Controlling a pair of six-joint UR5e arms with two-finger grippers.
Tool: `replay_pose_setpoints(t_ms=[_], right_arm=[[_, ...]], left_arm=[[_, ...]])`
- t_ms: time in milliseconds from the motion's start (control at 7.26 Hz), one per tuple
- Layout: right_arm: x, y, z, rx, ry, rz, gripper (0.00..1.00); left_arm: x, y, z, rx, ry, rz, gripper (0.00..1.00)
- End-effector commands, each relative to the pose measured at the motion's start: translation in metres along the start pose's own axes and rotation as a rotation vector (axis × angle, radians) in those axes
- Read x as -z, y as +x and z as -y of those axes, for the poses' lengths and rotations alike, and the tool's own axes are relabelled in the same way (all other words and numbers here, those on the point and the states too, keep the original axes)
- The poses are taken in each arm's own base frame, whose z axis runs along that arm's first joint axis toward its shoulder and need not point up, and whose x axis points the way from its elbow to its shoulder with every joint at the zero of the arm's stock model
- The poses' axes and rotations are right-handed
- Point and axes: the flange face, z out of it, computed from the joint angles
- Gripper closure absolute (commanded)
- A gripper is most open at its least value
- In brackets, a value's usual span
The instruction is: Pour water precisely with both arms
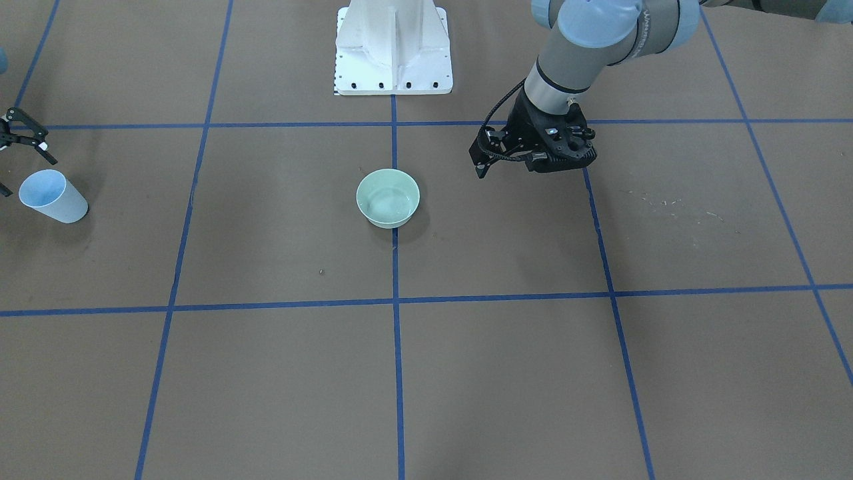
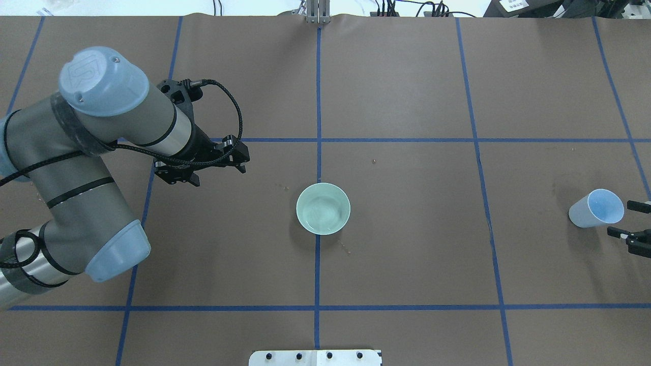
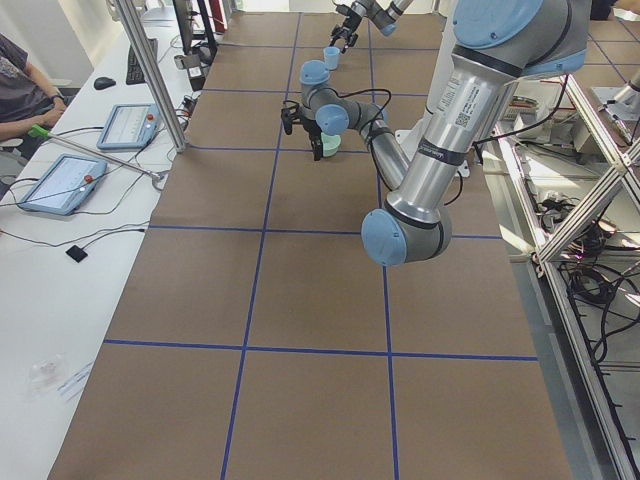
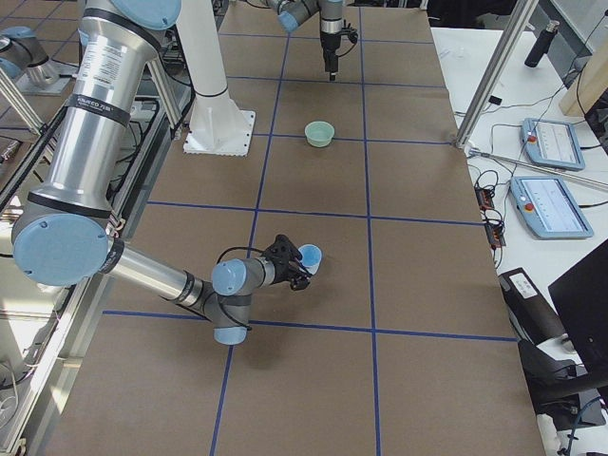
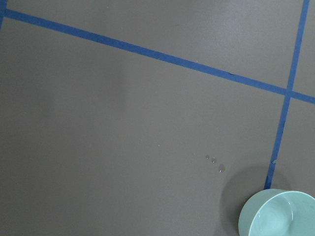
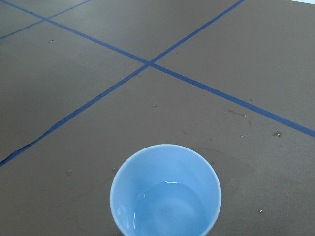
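Note:
A pale green bowl point(image 2: 323, 209) stands at the table's centre with a shallow pool of water point(image 2: 324, 213) in it. A light blue cup point(image 2: 596, 208) stands at the far right, and the right wrist view shows water point(image 6: 170, 206) in its bottom. My right gripper point(image 2: 621, 218) is open, with its fingers point(image 2: 638, 206) just beside the cup's rim and not closed on it. My left gripper point(image 2: 201, 168) hovers to the left of the bowl and points down. It holds nothing that I can see, and its fingertips are hidden under its body.
A few water drops point(image 5: 216, 164) lie on the brown table cover near the bowl point(image 5: 278, 214). Blue tape lines point(image 2: 318, 127) form a grid. The white pedestal base point(image 1: 393, 50) is behind the bowl. Tablets point(image 3: 60, 180) lie on a side bench.

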Motion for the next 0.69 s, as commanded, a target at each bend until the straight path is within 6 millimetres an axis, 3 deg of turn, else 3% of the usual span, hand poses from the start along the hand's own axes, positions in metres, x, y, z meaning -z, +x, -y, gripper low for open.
replay_pose_setpoints(t_ms=[0, 551], right_arm=[[-0.0109, -0.0081, -0.0137, 0.035, 0.042, 0.019, 0.07], [-0.0124, -0.0041, -0.0152, 0.042, 0.095, 0.020, 0.08]], left_arm=[[0.0023, -0.0012, 0.0029, 0.004, 0.004, 0.000, 0.00], [0.0069, -0.0022, 0.0064, 0.008, 0.010, -0.005, 0.00]])
